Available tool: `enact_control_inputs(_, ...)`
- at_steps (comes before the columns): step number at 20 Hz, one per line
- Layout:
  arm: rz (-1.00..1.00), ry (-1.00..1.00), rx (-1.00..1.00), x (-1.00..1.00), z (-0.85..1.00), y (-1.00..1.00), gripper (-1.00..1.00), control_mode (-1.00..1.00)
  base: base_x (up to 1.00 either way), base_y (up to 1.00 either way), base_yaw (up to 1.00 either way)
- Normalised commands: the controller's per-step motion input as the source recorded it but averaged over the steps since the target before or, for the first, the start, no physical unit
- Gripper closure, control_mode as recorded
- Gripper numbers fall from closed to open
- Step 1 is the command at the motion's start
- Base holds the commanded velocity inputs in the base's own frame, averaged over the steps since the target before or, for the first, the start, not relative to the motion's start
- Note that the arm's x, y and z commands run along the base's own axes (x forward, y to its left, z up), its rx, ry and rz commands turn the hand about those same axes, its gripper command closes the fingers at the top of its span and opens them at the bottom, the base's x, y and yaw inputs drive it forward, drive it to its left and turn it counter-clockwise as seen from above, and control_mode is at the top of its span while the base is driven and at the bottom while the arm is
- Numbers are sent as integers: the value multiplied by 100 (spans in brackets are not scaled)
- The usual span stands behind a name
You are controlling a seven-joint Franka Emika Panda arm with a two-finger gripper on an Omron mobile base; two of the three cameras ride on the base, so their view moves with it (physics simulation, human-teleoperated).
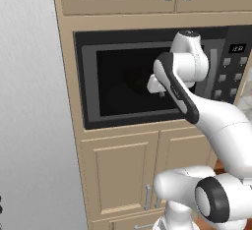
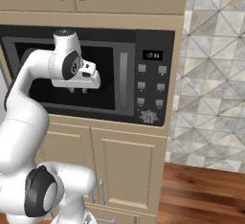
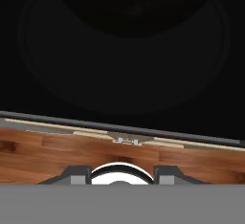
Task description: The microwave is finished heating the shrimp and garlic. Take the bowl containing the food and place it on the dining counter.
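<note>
The black microwave (image 1: 123, 108) (image 2: 153, 36) is built into beige cabinetry, and its dark glass door is closed. My gripper (image 2: 78, 90) (image 1: 161, 93) hangs in front of the glass, left of the grey vertical handle (image 2: 123, 74) (image 1: 212, 71), with its fingers pointing down. They stand apart with nothing between them. In the hand view my gripper (image 3: 119, 175) points along the dark glass (image 3: 119, 65), where only faint round outlines show. The bowl, shrimp and garlic are hidden behind the door. The dining counter is out of view.
Beige cabinet doors (image 1: 123, 170) (image 2: 129, 170) sit below the microwave, and more are above it. A tall grey panel (image 1: 24, 101) stands to the left. A tiled wall (image 2: 210, 74) is to the right, above the wooden floor (image 2: 206, 194). The button panel (image 2: 153, 89) is right of the handle.
</note>
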Motion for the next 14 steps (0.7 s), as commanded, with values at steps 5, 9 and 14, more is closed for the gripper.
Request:
enact_control_inputs(5, 0, -10, 0, -39, 0, -7, -100, -100, 0, 0, 0)
enact_control_inputs(9, 0, -32, 0, -63, 1, -18, -100, -100, 0, 0, 0)
enact_control_inputs(14, 0, -42, 0, -48, 13, -45, -100, -100, 0, 0, 0)
